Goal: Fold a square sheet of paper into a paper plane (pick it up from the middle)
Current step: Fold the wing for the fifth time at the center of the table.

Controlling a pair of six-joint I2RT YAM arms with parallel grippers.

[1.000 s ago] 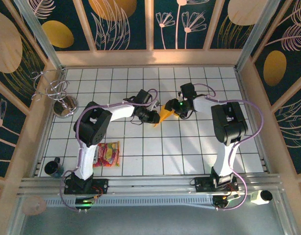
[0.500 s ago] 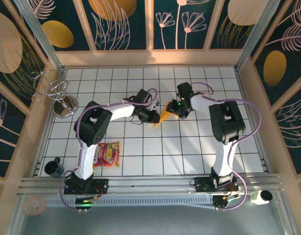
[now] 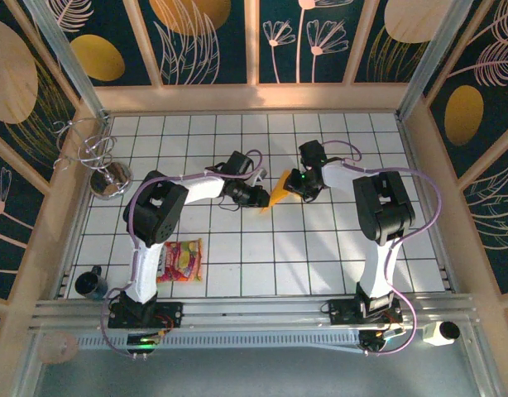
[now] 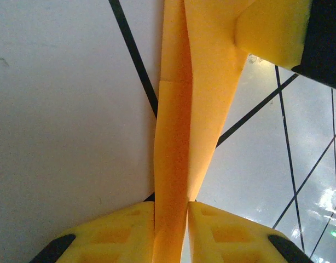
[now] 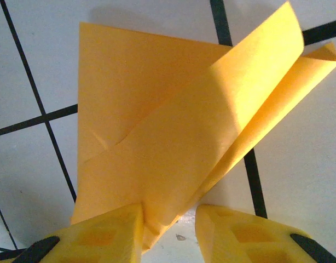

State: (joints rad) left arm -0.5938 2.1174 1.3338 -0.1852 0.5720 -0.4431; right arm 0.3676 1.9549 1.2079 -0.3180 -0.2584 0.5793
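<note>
The orange-yellow sheet of paper [image 3: 277, 192], folded into a narrow pointed shape, is held just above the tiled table [image 3: 237, 248] near its middle. My left gripper [image 3: 261, 198] is shut on the pointed end; in the left wrist view the folded strip [image 4: 195, 98] runs up from between the closed fingers [image 4: 172, 224]. My right gripper [image 3: 294, 184] is at the wide end. In the right wrist view its fingers [image 5: 169, 233] stand apart, open. The paper's layered flaps [image 5: 157, 137] fan out above them, with one edge resting against the left finger [image 5: 102, 235].
A red-and-yellow snack packet [image 3: 180, 260] lies at the front left by the left arm's base. A shiny metal stand [image 3: 107, 178] is at the far left and a dark cup [image 3: 90, 284] at the near left corner. Wooden walls enclose the table.
The right gripper has stayed in place at the paper's wide end. The paper now looks slimmer from above. The left gripper keeps its hold.
</note>
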